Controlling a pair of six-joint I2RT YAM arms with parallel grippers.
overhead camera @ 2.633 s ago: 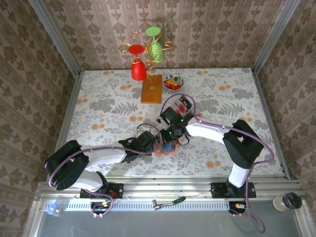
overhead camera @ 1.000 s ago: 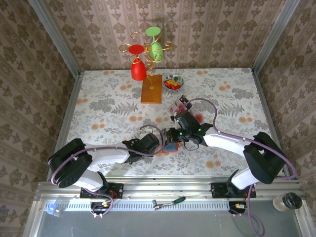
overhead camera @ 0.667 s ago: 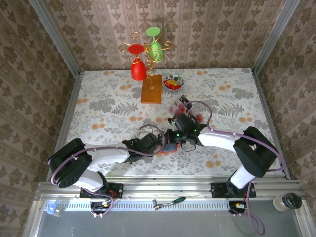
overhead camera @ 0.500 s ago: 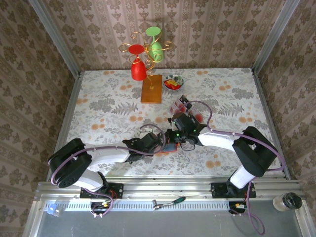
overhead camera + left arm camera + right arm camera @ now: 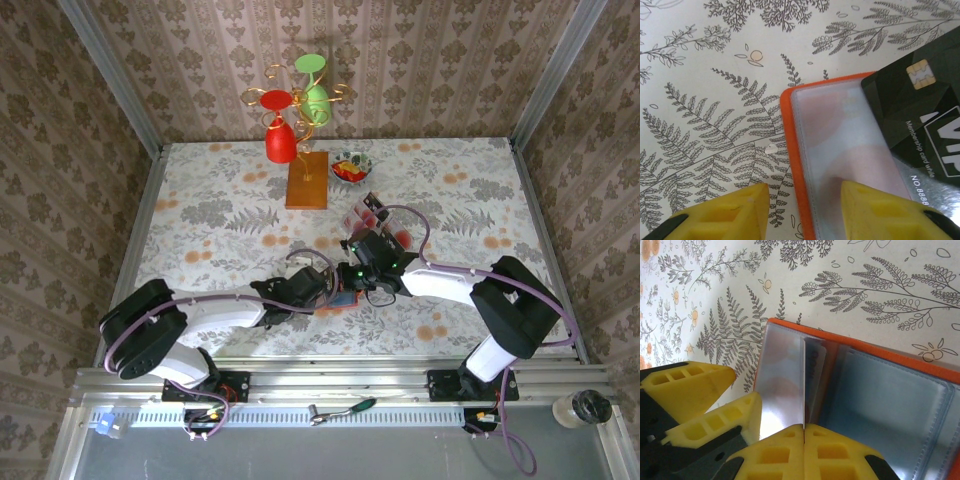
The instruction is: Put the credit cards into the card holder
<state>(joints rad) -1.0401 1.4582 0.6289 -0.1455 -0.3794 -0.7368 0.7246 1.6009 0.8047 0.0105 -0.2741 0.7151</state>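
Observation:
The orange card holder point(image 5: 341, 300) lies open on the table between both grippers, its clear sleeves facing up. My left gripper point(image 5: 805, 192) is open and straddles the holder's orange edge point(image 5: 790, 145), one fingertip point(image 5: 875, 205) on the clear sleeve and the other on the tablecloth. My right gripper point(image 5: 804, 427) is shut on a black credit card point(image 5: 812, 370), held edge-on with its far end down at the holder point(image 5: 865, 347). The left wrist view shows this black card point(image 5: 920, 115) with white print slanting over the sleeve. In the top view my left gripper point(image 5: 322, 290) and right gripper point(image 5: 350, 283) almost touch.
A clear plastic tray point(image 5: 376, 214) holding more cards sits just behind the right gripper. A wooden stand with red and green glasses point(image 5: 300, 130) and a small bowl point(image 5: 350, 165) stand at the back. The left gripper's yellow fingers point(image 5: 695, 390) crowd the holder's left side.
My right gripper is still at the holder with the card, only turned somewhat. The left gripper stays at the holder, shifted slightly right.

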